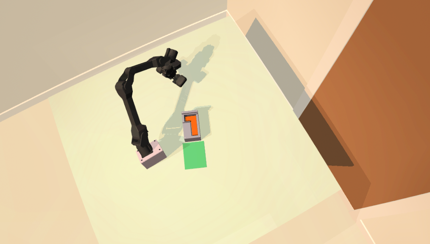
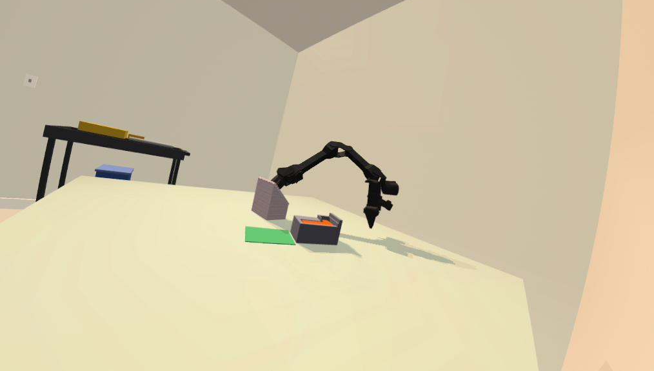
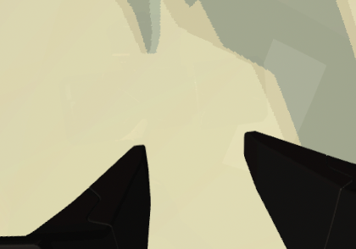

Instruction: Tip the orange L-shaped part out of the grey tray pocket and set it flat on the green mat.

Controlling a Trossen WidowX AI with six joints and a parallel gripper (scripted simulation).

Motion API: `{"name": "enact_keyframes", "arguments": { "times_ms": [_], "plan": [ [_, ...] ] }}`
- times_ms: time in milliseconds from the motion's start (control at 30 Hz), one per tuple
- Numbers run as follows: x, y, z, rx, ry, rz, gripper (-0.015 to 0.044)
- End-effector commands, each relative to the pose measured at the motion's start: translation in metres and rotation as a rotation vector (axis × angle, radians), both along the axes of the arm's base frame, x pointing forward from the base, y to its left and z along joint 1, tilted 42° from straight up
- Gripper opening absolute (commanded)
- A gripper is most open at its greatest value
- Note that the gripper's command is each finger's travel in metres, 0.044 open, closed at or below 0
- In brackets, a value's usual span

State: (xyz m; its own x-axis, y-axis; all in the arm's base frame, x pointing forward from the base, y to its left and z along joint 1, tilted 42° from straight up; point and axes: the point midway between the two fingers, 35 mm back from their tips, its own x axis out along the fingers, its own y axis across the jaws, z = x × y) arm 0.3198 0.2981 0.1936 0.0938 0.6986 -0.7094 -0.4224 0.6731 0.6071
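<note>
The tool (image 2: 370, 226) (image 3: 195, 149) is positioned above the desk (image 1: 253, 152) (image 2: 193, 290), clear of the grey tray (image 1: 186, 130) (image 2: 317, 235), fingers parted partway with nothing between them, while the orange L-shaped part (image 1: 193, 125) (image 2: 315, 222) lies seated in the tray's pocket, beside the green mat (image 1: 194, 155) (image 2: 267, 235).

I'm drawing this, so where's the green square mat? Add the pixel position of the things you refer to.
In the top view, the flat green square mat (image 1: 194, 155) (image 2: 269, 235) lies just below the grey tray (image 1: 186, 131) (image 2: 318, 233), right of the arm's base.

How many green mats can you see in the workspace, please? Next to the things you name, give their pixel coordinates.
1: the green mat (image 1: 194, 155) (image 2: 267, 235) lies flat beside the grey tray (image 1: 187, 132) (image 2: 317, 234), at the end away from the gripper (image 2: 370, 226) (image 3: 195, 140). No second one shows.
</note>
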Motion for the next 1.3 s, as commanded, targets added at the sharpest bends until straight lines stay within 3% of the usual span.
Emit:
{"name": "enact_keyframes", "arguments": {
  "times_ms": [0,233,433,600,800,1267],
  "plan": [
    [0.018,-0.059,-0.028,-0.055,0.122,-0.104,0.018],
    [0.018,-0.182,-0.073,-0.102,0.415,-0.347,0.018],
    [-0.007,-0.256,-0.089,-0.031,0.643,-0.516,0.018],
    [-0.007,-0.253,-0.095,-0.028,0.65,-0.521,0.018],
    [-0.01,-0.21,-0.143,-0.026,0.65,-0.52,0.018],
    [-0.011,-0.199,-0.155,-0.025,0.65,-0.52,0.018]
  ]
}}
